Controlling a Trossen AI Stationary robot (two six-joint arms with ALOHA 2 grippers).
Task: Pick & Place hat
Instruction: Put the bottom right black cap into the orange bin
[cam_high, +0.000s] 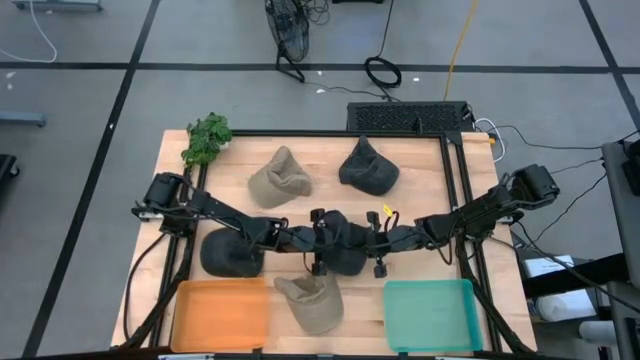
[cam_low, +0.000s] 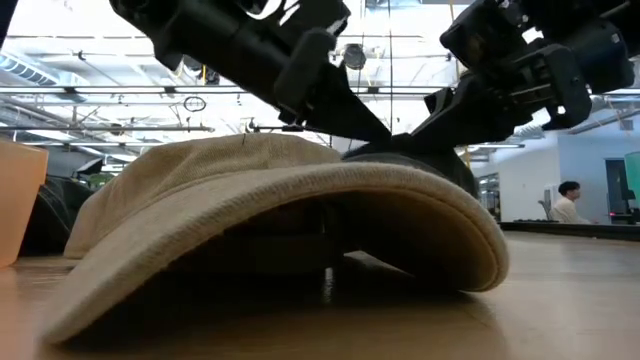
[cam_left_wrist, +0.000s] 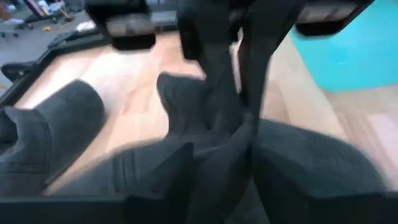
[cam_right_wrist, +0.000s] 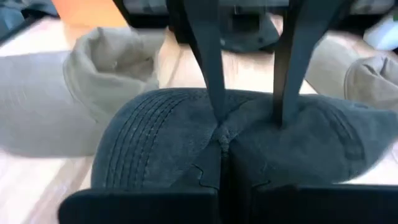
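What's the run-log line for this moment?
stage: grasp | left gripper: at dark hat, closing on it | right gripper: shut on same hat | trays: orange tray, teal tray

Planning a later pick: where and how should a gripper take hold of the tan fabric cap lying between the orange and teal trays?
Probably best to grip the tan fabric cap by its soft crown, coming straight down from above. In the low view its brim arches over the wooden table, so pinching that edge from the side might also work.
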